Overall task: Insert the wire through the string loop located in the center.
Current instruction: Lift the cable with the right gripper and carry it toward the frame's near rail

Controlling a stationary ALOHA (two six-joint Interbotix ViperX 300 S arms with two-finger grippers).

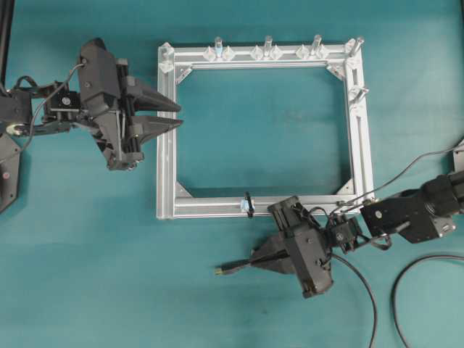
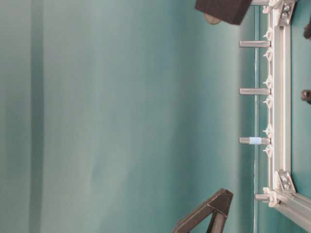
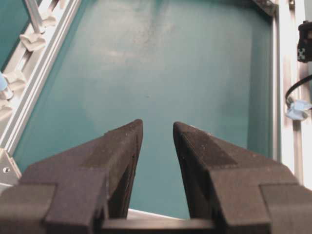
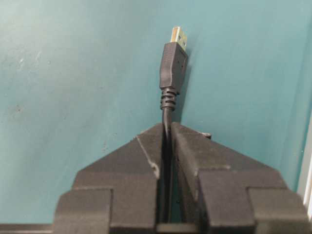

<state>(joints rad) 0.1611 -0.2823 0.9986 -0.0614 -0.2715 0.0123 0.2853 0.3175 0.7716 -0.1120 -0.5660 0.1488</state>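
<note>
The wire (image 1: 230, 269) is a thin black cable with a gold metal plug tip (image 4: 179, 36). My right gripper (image 1: 255, 262) is shut on the wire just behind the plug, below the frame's near bar. The plug sticks out past the fingertips (image 4: 167, 127), pointing left in the overhead view. The string loop (image 1: 249, 204) is a small black loop on the silver frame's near bar (image 1: 210, 206), up and slightly left of my right gripper. My left gripper (image 1: 180, 116) is open and empty over the frame's left bar, and its fingers (image 3: 126, 141) point across the frame's inside.
The square aluminium frame (image 1: 360, 145) carries upright silver pegs along its far bar (image 1: 267, 45) and right bar. A second black cable (image 1: 424, 261) curves on the table at the right. The pegs also show in the table-level view (image 2: 253, 91).
</note>
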